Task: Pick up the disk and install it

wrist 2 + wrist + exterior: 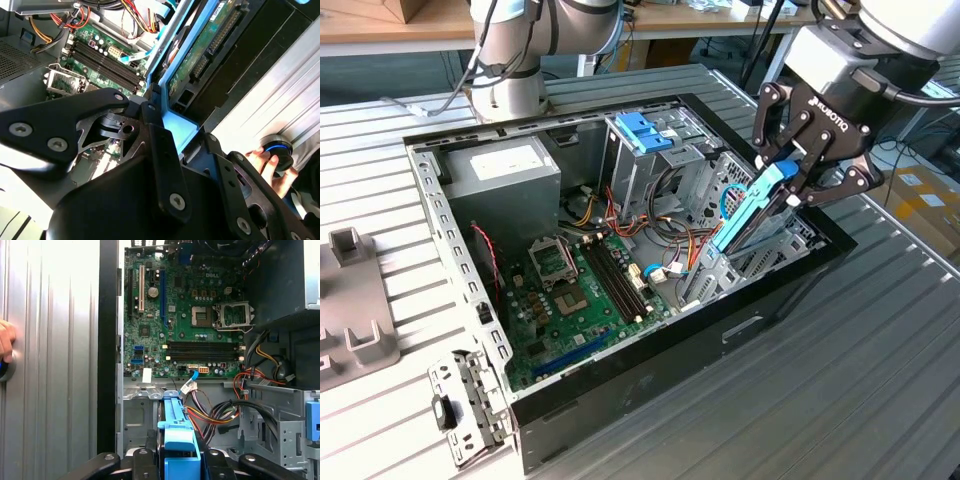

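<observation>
- Landmark: the open computer case, lying on its side on the ribbed metal surface.
- The gripper hangs over the case, near the black side wall on the exterior view's right.
- Jaws: clamped on the upper end of the disk, one on each side of its blue frame (seen in both wrist views, disk, gripper).
- The disk is tilted. Its upper end stands above the case rim and its lower end is down among the metal bays inside the case, close to that side wall. Whether it is seated cannot be told.
- The disk's green circuit board and connectors show in the second wrist view.
- Inside the case: the motherboard lies on the case floor, the power supply sits in the far corner, and the drive cage carries a blue bracket on top.
- Outside the case: a person's hand rests on a round knob on the surface, beyond the black side wall.
</observation>
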You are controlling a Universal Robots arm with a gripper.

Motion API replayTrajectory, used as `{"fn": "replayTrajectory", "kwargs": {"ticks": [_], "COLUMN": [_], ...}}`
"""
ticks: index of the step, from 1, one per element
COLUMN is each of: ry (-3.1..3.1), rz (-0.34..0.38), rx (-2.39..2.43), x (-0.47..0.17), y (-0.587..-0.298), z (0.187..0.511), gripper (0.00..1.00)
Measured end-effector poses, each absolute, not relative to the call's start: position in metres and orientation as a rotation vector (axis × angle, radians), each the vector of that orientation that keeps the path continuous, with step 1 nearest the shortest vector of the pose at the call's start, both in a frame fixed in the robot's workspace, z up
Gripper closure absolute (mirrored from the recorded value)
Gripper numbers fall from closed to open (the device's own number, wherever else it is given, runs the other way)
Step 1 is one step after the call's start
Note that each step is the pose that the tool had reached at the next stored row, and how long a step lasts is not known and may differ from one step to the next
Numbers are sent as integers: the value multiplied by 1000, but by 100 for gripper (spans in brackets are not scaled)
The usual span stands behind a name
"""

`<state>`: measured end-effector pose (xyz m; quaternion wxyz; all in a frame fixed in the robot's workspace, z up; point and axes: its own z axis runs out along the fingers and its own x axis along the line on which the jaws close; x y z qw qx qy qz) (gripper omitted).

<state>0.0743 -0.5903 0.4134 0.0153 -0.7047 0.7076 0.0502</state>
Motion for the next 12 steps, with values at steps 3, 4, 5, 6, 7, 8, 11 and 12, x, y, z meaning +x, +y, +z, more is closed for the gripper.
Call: {"fn": "replayTrajectory", "kwargs": {"ticks": [3,4,5,6,7,8,11,12], "ry": [2202,2201,2202,2202,2202,2202,2202,2202], "rz": [156,156,156,156,156,156,156,156], "rx": [-2193,-2193,-2193,-2193,-2193,-2193,-2193,-2193], "x": [74,74,74,74,74,74,74,74], "y": [-590,-590,-590,-590,-590,-590,-590,-590], "z": [413,412,412,412,412,411,410,410], "gripper": [63,63,63,63,63,63,63,63]}}
